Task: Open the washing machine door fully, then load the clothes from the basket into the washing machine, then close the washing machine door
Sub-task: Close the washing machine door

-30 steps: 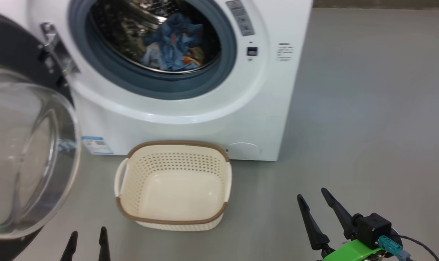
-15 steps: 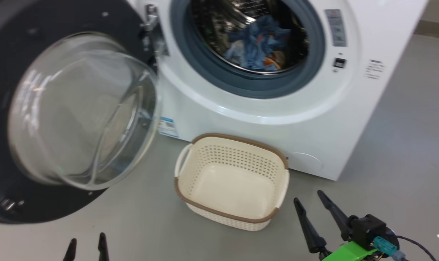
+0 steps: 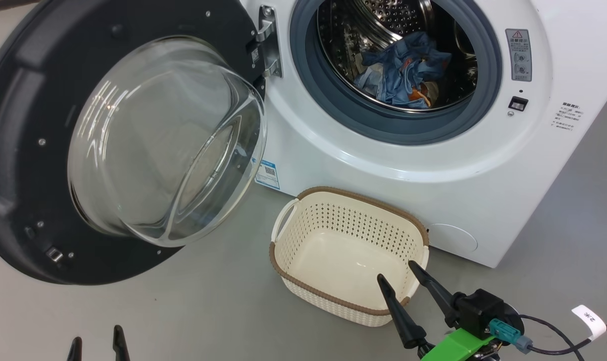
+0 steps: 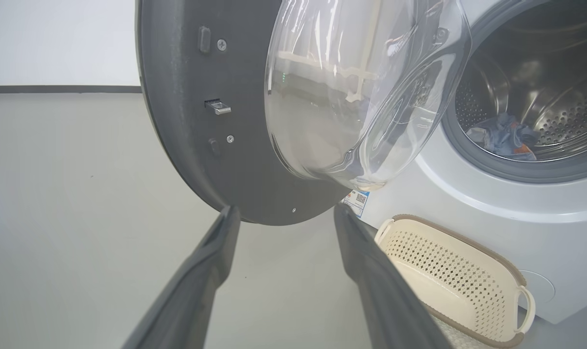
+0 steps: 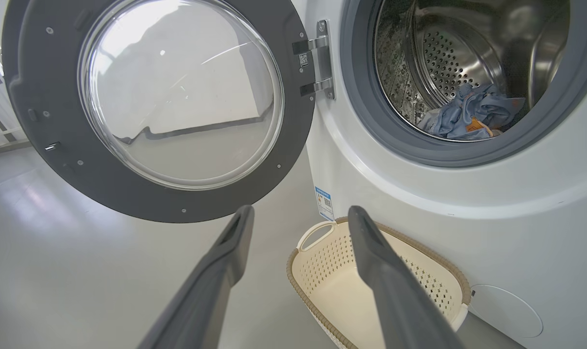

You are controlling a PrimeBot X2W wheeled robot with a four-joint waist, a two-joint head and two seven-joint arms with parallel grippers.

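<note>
**ITEM: load in, door left to shut**

- Washing machine door (image 3: pixel 163 140): swung wide on its hinge, glass bowl facing out.
- Clothes (image 3: pixel 401 70): bunched low in drum of washing machine (image 3: pixel 384 165), behind gasket.
- Basket (image 3: pixel 353 195): empty, on floor just beside machine front.
- Left hand (image 3: pixel 96 335): fingers wide, holding nothing, low near door.
- Right hand (image 3: pixel 396 269): wide, empty, at basket's near rim.
- Rec. (judged): push dark rim far from hinge, not glass; follow door's arc; press till latch catches.
</note>
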